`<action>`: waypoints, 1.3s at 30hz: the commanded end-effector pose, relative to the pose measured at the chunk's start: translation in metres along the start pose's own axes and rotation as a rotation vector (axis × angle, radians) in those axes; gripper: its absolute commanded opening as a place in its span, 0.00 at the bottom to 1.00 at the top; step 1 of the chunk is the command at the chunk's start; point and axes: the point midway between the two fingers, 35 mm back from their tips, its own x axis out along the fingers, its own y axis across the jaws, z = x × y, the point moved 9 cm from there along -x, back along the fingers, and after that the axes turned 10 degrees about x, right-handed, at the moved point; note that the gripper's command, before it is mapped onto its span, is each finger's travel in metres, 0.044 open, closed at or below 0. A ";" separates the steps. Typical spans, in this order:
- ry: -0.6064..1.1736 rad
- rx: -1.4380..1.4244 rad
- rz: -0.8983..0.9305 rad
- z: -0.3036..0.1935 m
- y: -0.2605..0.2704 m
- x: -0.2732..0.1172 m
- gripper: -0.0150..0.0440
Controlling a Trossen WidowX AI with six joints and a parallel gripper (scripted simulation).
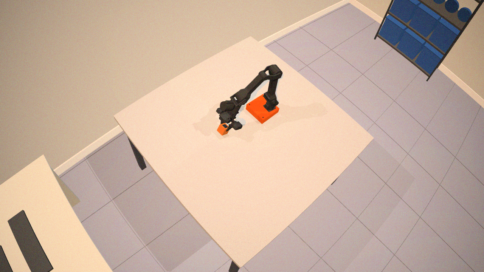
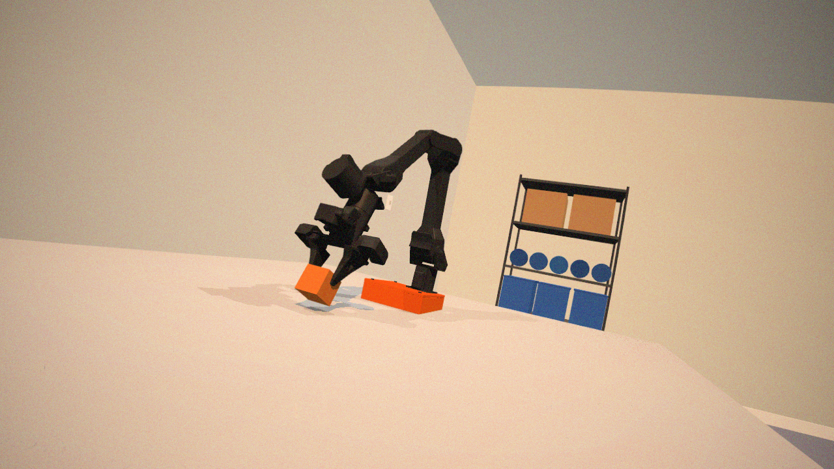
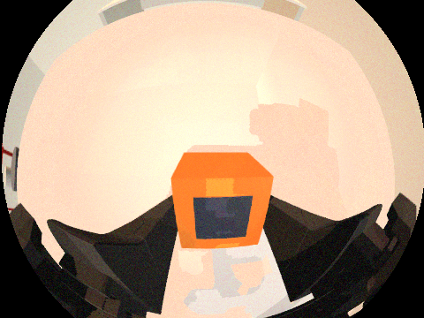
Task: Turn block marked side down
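Note:
The orange block (image 1: 222,129) (image 2: 313,284) (image 3: 221,165) is tilted, with its lowest edge close above the table (image 1: 253,186) (image 2: 350,396) (image 3: 132,110). Whether that edge touches the table cannot be told. Its dark square mark (image 1: 224,125) (image 3: 223,217) is on the side facing the wrist camera, turned obliquely upward; this side is hidden in the exterior view. My gripper (image 1: 225,126) (image 2: 324,274) (image 3: 222,208) is shut on the block, one finger on each of two opposite sides, and points obliquely down.
The arm's orange-red base (image 1: 262,116) (image 2: 396,296) stands on the table near the block. A second table (image 1: 61,229) is at the lower left in the top view. A shelf rack with blue bins (image 1: 411,44) (image 2: 550,300) stands beyond the table.

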 end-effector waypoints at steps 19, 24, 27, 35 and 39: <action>-0.267 0.004 0.049 -0.024 -0.007 0.031 0.25; -0.342 0.004 0.062 -0.033 -0.009 0.037 0.25; -0.387 0.003 0.070 -0.039 -0.010 0.039 0.25; -0.505 -0.003 0.092 -0.056 -0.011 0.038 0.25; -0.542 -0.006 0.098 -0.062 -0.011 0.037 0.25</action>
